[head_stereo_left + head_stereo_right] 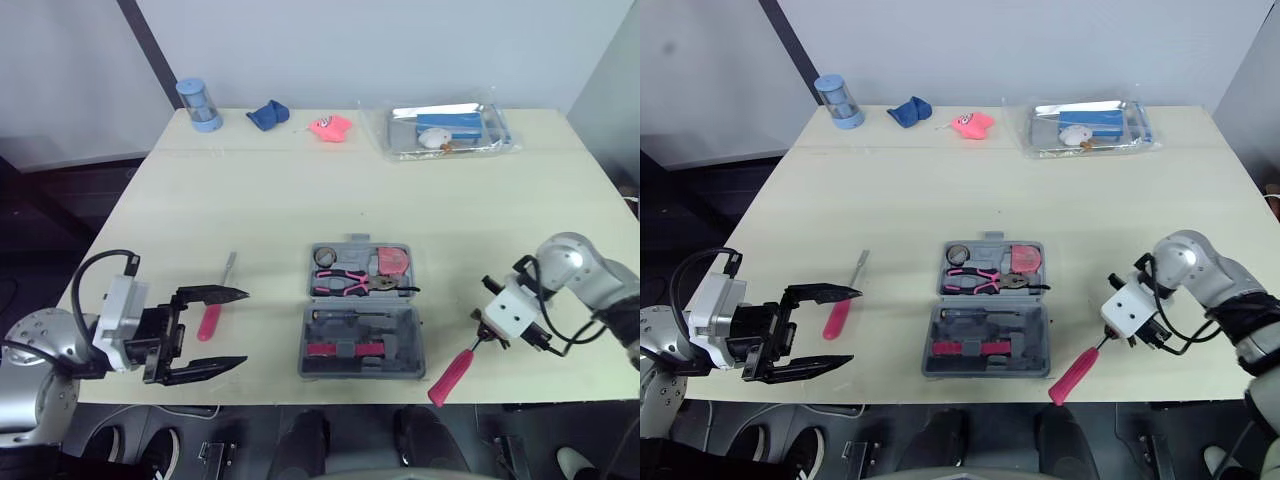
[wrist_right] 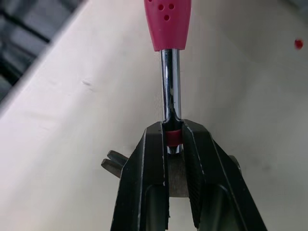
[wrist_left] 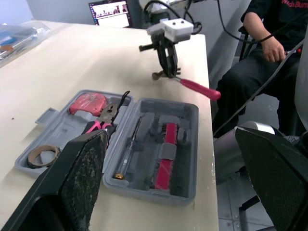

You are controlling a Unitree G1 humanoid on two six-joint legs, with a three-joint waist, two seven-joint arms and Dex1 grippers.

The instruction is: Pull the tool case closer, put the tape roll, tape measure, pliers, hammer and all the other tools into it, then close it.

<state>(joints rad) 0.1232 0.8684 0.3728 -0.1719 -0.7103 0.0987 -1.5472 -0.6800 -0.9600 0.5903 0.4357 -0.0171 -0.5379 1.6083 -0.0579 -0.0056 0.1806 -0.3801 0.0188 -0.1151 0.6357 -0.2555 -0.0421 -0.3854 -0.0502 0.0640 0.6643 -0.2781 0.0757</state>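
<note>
While the right hand [image 2: 172,137] clamps the hammer [image 1: 1072,378] right of the tool case [image 1: 986,373], handle slanting away from it, the left hand [image 1: 244,327] hangs open.

Hammer [image 2: 169,86] w/ glossy metal shaft, matt pink plastic grip.

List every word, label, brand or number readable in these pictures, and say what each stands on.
No text can be quoted with certainty.
Red lettering on the person's black shirt: cut by the frame edge and blurred, unreadable.
Monitor: contents too small to read.
Tape measure in the tool case: no legible label.
Hammer handle: no print, just small dots.
Bagged blue box: no legible print.
</note>
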